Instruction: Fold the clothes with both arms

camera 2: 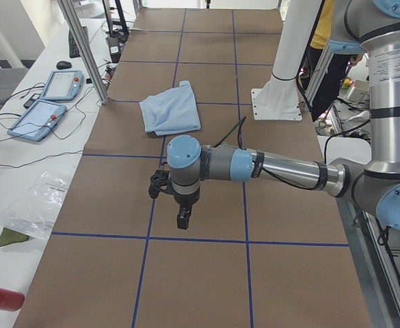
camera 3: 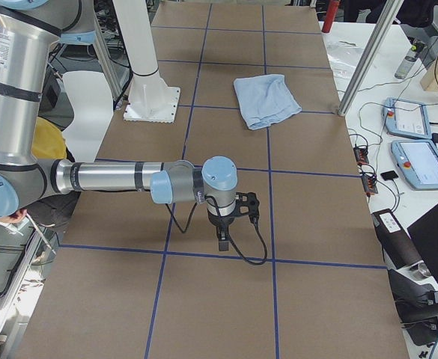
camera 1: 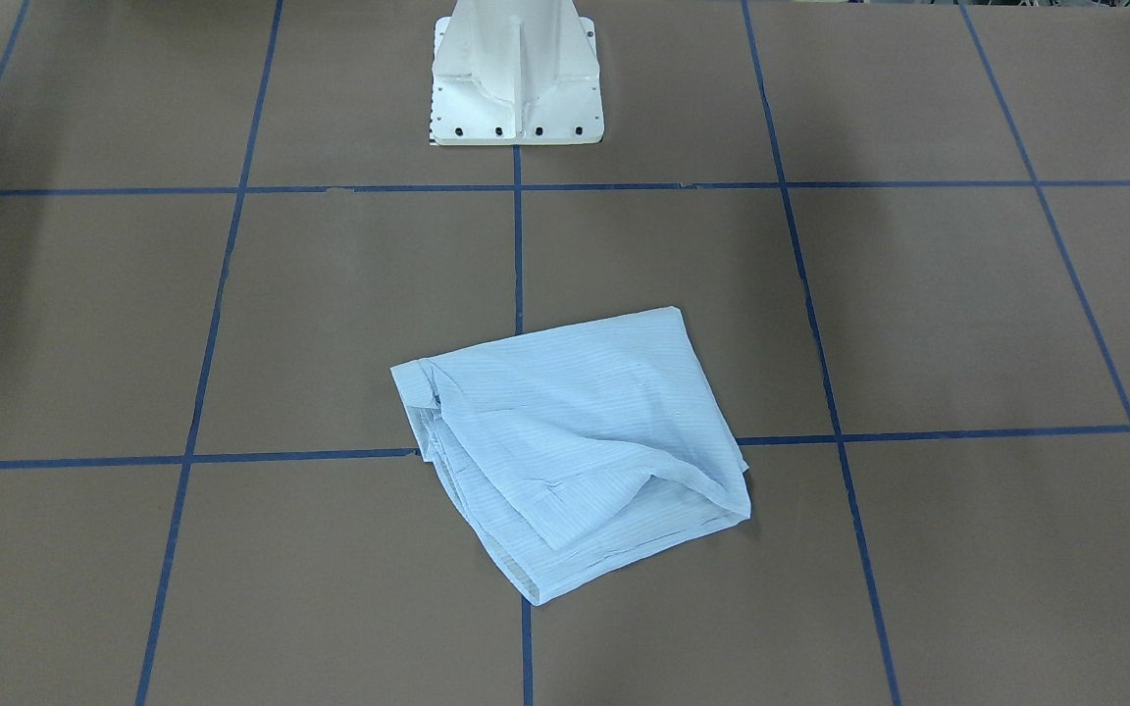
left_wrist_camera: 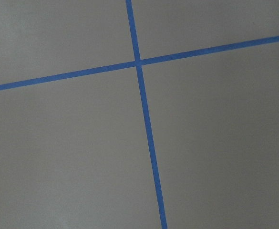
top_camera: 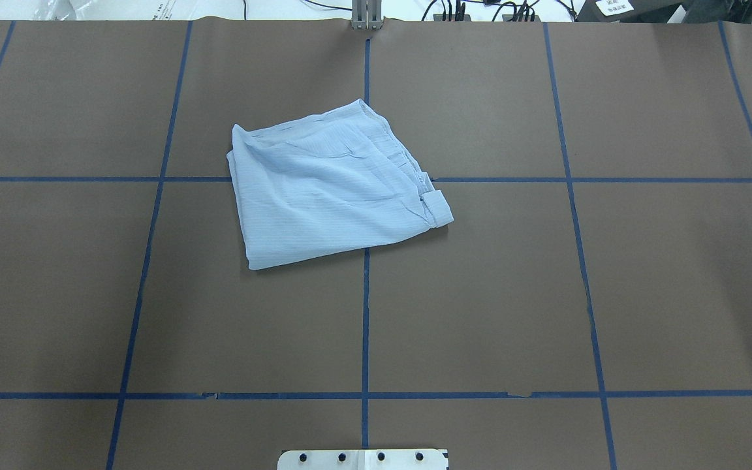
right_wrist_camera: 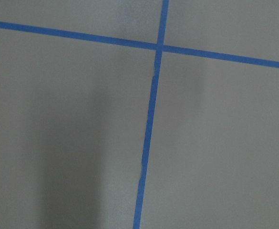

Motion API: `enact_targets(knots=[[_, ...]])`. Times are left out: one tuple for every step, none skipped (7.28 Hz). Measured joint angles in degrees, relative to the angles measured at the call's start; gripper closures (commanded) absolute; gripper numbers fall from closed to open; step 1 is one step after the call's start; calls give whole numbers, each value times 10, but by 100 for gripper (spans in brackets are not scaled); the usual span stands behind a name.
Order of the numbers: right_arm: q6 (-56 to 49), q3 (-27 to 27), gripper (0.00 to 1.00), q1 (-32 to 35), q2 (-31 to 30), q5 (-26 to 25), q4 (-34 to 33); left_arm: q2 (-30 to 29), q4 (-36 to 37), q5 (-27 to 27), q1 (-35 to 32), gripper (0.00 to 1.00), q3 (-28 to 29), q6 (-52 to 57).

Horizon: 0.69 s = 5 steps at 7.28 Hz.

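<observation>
Light-blue and finely striped, the shirt (top_camera: 333,189) lies folded into a rough four-cornered packet on the brown paper (top_camera: 546,294) that covers the table. Neither gripper touches it.

We see its longer stretch running across the table from the robot's left to its right, skewed against the blue tape lines (top_camera: 365,313) so that no edge runs parallel to them. A narrow doubled band sits at the corner on the robot's right. That corner points to the right and a little back toward the white pedestal (camera 1: 516,88). We cannot tell whether the band is cuff or collar.

The left gripper (camera 2: 181,220) hangs fingers-down above the paper at the end of the outstretched left arm (camera 2: 282,167). From it, the shirt is well apart, farther along the table and over toward the side away from the robot.

The right gripper (camera 3: 223,243) hangs the same way from the right arm (camera 3: 106,176). From it, too, the shirt is well apart, farther along the table and on the far side from the robot. So the shirt lies between the two grippers along the table's length.

Only the side views show the grippers, and nothing is in them, though we cannot tell how wide either stands.

Each wrist camera looks down on bare paper with a tape crossing (left_wrist_camera: 138,63) beneath it.
</observation>
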Motion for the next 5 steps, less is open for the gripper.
enact_targets(knots=[[1,0,0,0,0,0,0,0,-3,0,0,0,1,0],[4,0,0,0,0,0,0,0,-4,0,0,0,1,0],[10,1,0,0,0,0,0,0,-4,0,0,0,1,0],[16,2,0,0,0,0,0,1,-5,0,0,0,0,0],[18,2,0,0,0,0,1,1,-5,0,0,0,0,0]])
